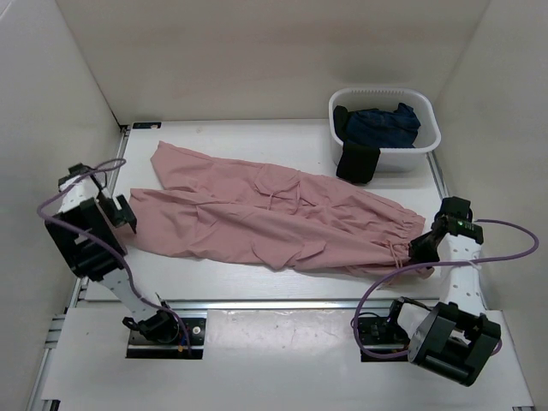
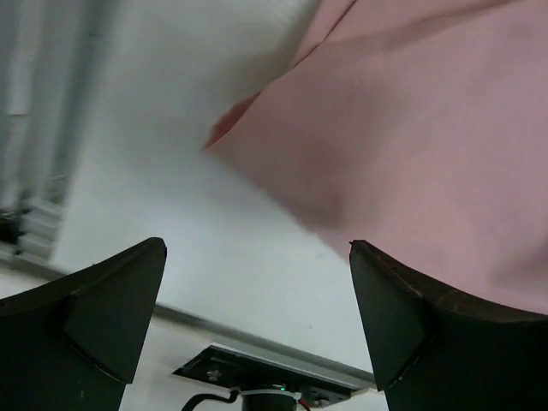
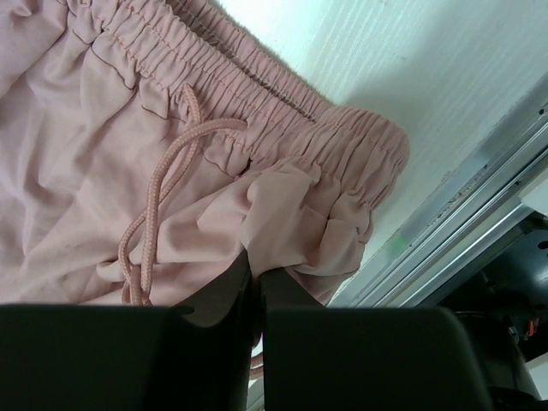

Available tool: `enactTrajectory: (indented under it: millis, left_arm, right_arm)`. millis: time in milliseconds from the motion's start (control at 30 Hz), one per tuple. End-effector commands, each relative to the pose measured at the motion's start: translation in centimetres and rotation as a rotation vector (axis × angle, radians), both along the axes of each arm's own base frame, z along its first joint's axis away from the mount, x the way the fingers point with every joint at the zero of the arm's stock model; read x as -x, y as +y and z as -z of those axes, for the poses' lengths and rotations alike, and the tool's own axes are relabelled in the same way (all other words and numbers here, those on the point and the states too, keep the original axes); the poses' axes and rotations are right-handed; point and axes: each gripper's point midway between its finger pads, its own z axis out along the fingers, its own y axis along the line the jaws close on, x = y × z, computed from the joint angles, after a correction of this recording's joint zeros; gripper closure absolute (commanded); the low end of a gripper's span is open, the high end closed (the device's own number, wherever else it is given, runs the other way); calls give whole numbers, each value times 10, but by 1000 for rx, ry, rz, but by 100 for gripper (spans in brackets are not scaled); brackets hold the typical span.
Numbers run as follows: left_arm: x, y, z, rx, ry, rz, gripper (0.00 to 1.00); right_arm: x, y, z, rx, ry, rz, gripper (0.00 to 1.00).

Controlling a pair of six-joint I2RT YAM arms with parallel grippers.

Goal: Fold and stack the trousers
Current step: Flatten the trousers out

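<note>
The dusty-pink trousers [image 1: 274, 214] lie spread across the table, legs to the left, drawstring waist to the right. My right gripper [image 1: 421, 248] is shut on the waistband's near corner; in the right wrist view the fingers [image 3: 254, 278] pinch a fold of the gathered waist [image 3: 300, 214] beside the drawstring [image 3: 158, 201]. My left gripper [image 1: 128, 216] is open and empty at the leg ends; in the left wrist view its fingers [image 2: 111, 300] stand wide apart just short of the pink hem corner [image 2: 385, 145].
A white basket [image 1: 425, 144] at the back right holds a dark navy garment [image 1: 381, 124], with a black garment [image 1: 357, 163] hanging over its front rim. White walls enclose the table. A metal rail [image 1: 282, 304] runs along the near edge.
</note>
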Motion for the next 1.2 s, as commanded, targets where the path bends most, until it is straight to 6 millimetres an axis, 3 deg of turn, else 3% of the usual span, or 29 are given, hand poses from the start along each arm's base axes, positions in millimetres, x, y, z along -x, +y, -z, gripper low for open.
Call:
enactTrajectory:
  millis: [0,33,67,133,167,200,233,400,567,667,700,733,767,867,900,933,967,1033,1167]
  left_arm:
    - [-15,-7,37,80,-4,14,0]
    - [-20,-4,41,78,-8,14,0]
    - [-21,-3,44,82,-2,14,0]
    - [-22,-3,54,97,22,13,16]
    - [-22,-3,54,97,22,13,32]
    - [-22,-5,57,109,25,14,50]
    - [-19,-7,59,115,34,13,86]
    - [1,2,48,67,41,-24,86]
    - [33,47,2,-131,10,-139,86]
    - [50,57,-18,-201,-7,-185,86]
    - [55,55,-19,-204,4,-186,86]
    - [55,55,-22,-209,-3,-187,86]
    - [57,55,-26,-210,13,-188,86]
    - [66,59,-41,-251,39,-199,86]
    - [75,62,-42,-271,59,-216,86]
    - [81,63,-42,-296,70,-222,86]
    - [98,70,-45,-339,94,-266,86]
    - [117,64,-27,-326,140,-285,86]
    - [129,61,-11,-307,167,-301,83]
  right_arm:
    - [7,-5,0,30,17,-2,94]
    - [6,-5,-2,30,16,-2,85]
    - [6,-5,-2,30,16,-2,62]
    - [12,-3,-5,24,31,-2,40]
    - [14,-4,-7,31,37,1,30]
    - [15,-3,-8,28,37,11,30]
    - [17,-2,-10,28,30,20,30]
    - [19,12,0,-51,22,90,33]
    - [35,29,28,-138,90,136,51]
    - [40,33,38,-155,88,155,78]
    - [38,33,41,-153,80,155,96]
    - [37,32,43,-151,74,155,100]
    - [28,35,41,-175,50,146,100]
    - [7,30,10,-179,20,97,100]
    - [24,33,0,-182,91,107,100]
    - [22,27,-21,-145,56,111,100]
    - [33,21,-25,-96,78,125,100]
    - [54,26,-29,-85,77,168,100]
    - [70,36,-1,-117,61,306,100]
